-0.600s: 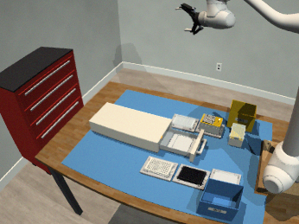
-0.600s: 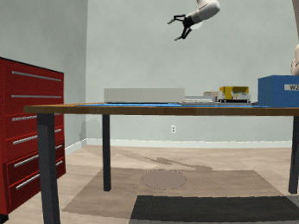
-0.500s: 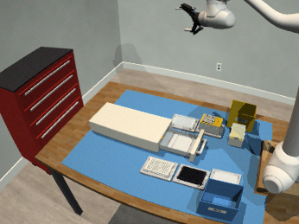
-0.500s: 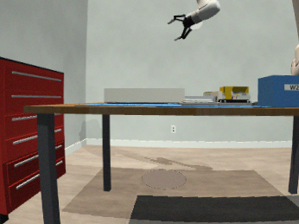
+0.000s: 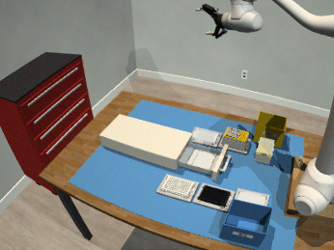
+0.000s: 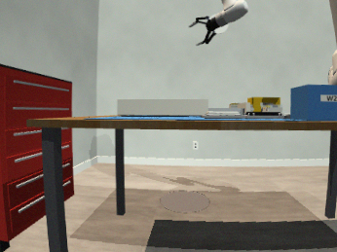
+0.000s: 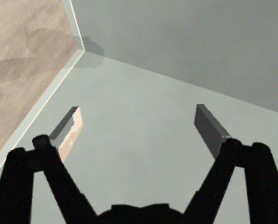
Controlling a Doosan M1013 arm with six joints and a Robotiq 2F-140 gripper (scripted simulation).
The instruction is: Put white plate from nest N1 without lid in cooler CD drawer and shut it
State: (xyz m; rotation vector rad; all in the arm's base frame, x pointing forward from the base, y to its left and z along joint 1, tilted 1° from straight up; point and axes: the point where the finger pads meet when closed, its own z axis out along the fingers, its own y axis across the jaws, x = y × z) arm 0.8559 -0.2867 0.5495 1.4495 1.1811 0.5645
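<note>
My gripper (image 5: 203, 21) is open and empty, high in the air above the far side of the bench, well away from everything on it; the exterior view also shows it (image 6: 195, 34). In the wrist view the fingers stand wide with only wall and floor between them. The cream cooler CD (image 5: 145, 141) lies on the blue mat, and its drawer (image 5: 200, 159) is pulled out, with the bar handle (image 5: 223, 161) toward the arm's base. A white plate (image 5: 178, 186) sits in a nest near the front edge. I cannot tell what lies in the drawer.
A black plate (image 5: 213, 195) and another white item (image 5: 252, 196) lie beside the white plate. A blue bin (image 5: 246, 220) stands at the front right. A clear-lidded plate (image 5: 205, 137), a tip box (image 5: 236, 138), a yellow bin (image 5: 271, 124) and a small box (image 5: 264, 150) stand behind. A red cabinet (image 5: 45, 102) is on the left.
</note>
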